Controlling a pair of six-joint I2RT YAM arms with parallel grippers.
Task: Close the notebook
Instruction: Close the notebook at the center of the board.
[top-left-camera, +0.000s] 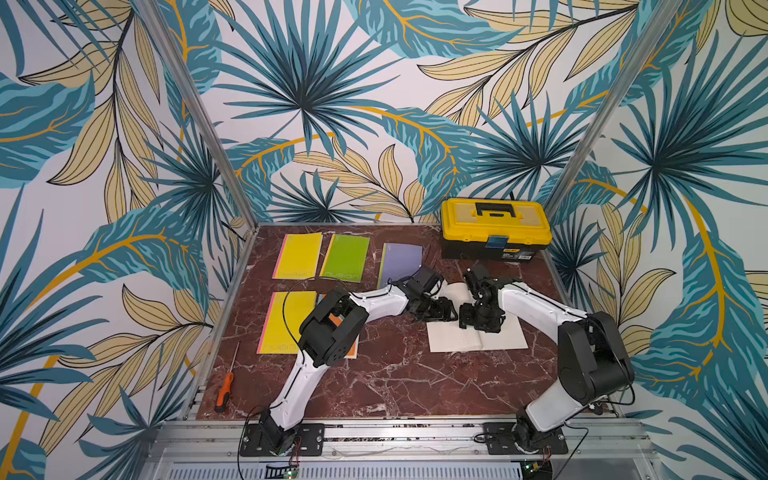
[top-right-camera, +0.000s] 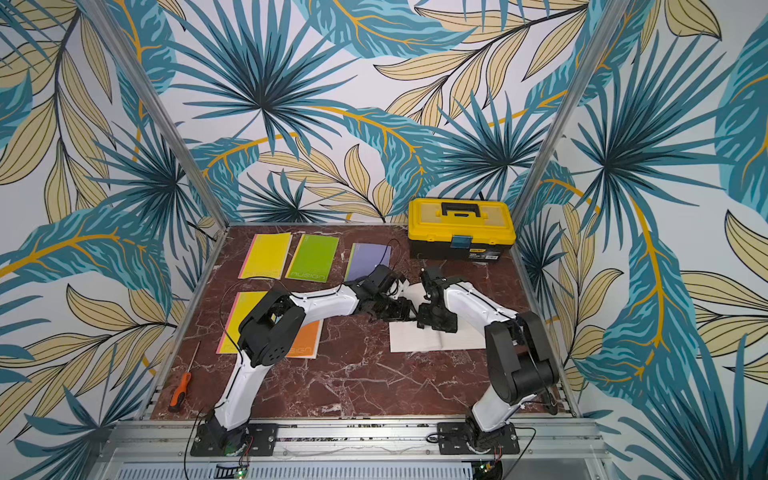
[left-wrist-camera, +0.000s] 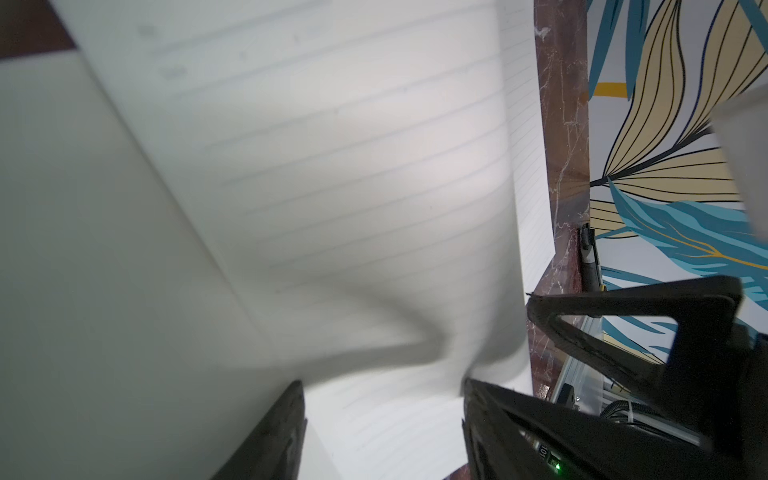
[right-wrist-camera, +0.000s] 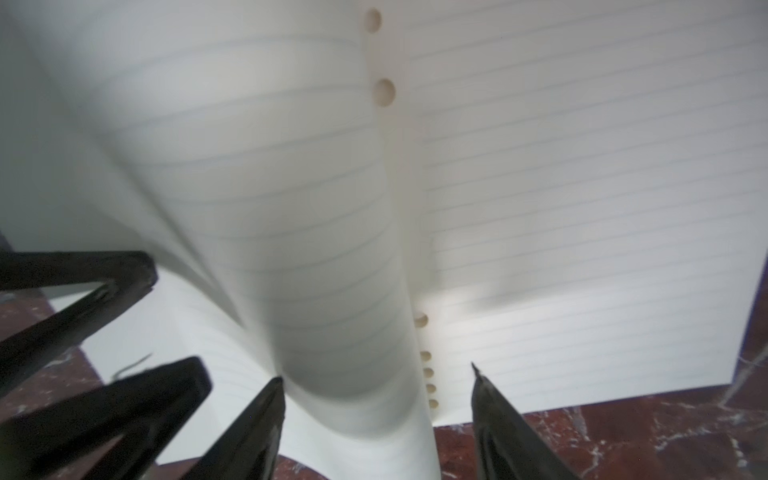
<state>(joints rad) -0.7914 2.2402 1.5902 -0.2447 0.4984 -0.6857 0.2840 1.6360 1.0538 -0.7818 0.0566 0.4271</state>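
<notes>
The notebook (top-left-camera: 453, 338) lies open on the right half of the marble table, its white lined pages up, and it shows in both top views (top-right-camera: 415, 338). Both grippers hang close together over its far half. My left gripper (top-left-camera: 442, 312) (left-wrist-camera: 382, 382) is open, with lined paper behind the gap between its jaws. My right gripper (top-left-camera: 469, 321) (right-wrist-camera: 376, 374) is open too, its jaws either side of a curled-up page (right-wrist-camera: 332, 257) beside the punched holes (right-wrist-camera: 384, 92). The left gripper's fingers (right-wrist-camera: 104, 291) stand at that raised page's outer edge. No jaw is clamped on paper.
A yellow toolbox (top-left-camera: 496, 228) stands at the back right. Closed notebooks lie on the left: yellow (top-left-camera: 297, 255), green (top-left-camera: 347, 257), purple (top-left-camera: 401, 264), another yellow (top-left-camera: 282, 324), and an orange one (top-left-camera: 352, 349) partly under the left arm. A screwdriver (top-left-camera: 224, 390) lies at the front left.
</notes>
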